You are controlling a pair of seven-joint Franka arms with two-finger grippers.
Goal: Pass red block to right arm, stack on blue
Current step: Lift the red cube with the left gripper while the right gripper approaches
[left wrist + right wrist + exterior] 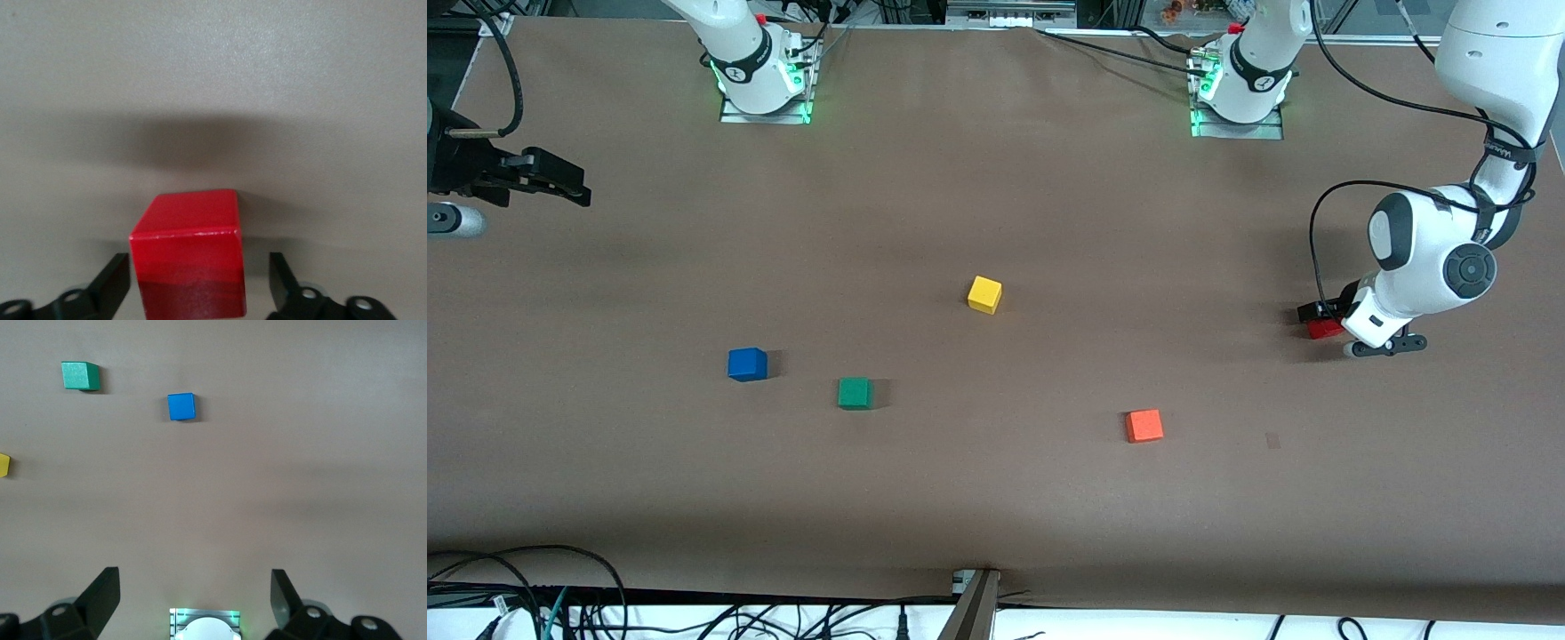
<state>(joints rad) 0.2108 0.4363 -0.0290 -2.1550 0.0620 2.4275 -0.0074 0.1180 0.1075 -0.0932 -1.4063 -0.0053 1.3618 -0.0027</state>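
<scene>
Down at the left arm's end of the bench [996, 178], the left pincer [1320, 320] is lowered to the surface around the red block [1325, 329], which rests on the bench. From the left wrist view the red block [190, 260] is seen sitting between the two black fingers [110, 287], with a narrow gap showing on each side (no contact is visible at either face), so the pincer is parted around the block rather than clenched on it.

The right pincer [560, 188] is held up over the bench's edge at the right arm's end, where its arm waits, and its fingers [100, 597] are spread wide with nothing between them, as shown in the right wrist view.

The blue cube [747, 364] lies on the bench toward the right arm's end, well apart from the red block. A green cube [855, 393] is set just beside it, slightly nearer to the front camera. A yellow cube [984, 294] is found near the middle of the bench, farther from the camera than the green one. An orange cube [1144, 426] lies toward the left arm's end, nearer to the camera than the red block.
</scene>
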